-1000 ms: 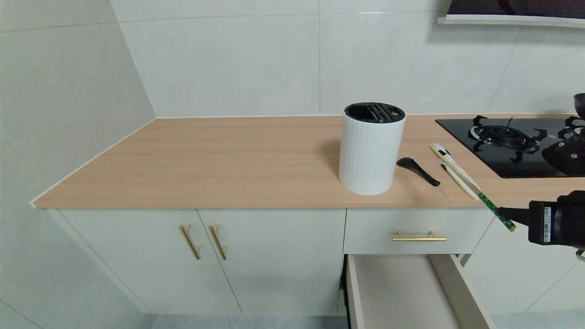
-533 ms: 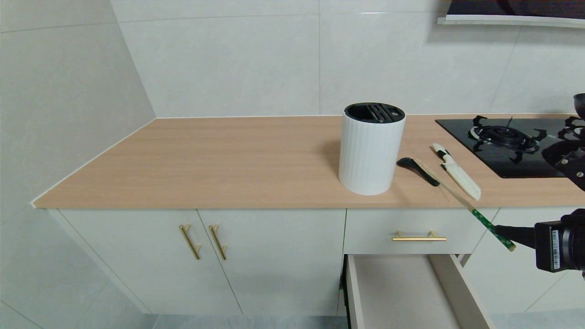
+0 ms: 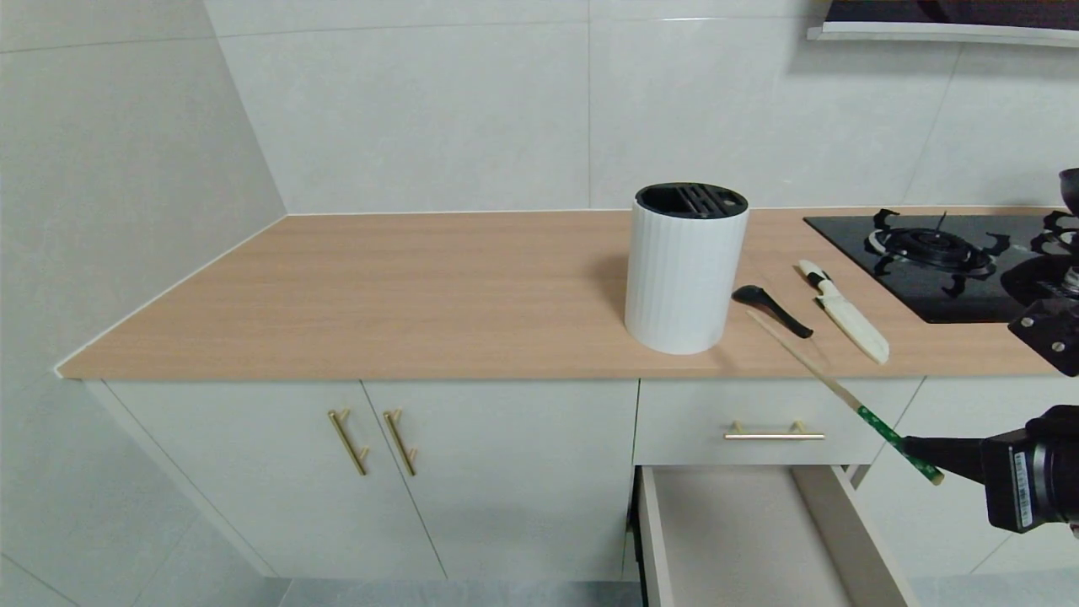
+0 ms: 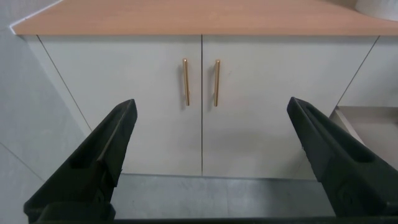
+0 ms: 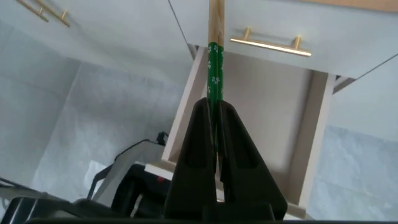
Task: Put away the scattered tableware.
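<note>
No legible text noted. A small white sticker point(image 3: 1022, 489) on the black wrist housing, right of the open drawer point(image 3: 733, 539), carries print too small to be read. Tiny white marks on the chopstick point(image 5: 214, 62) green end: not lettering.

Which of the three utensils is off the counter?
The green-ended chopstick, held in the air by the right gripper with its jaws shut on it. The black spoon and the white knife both lie on the counter.
</note>
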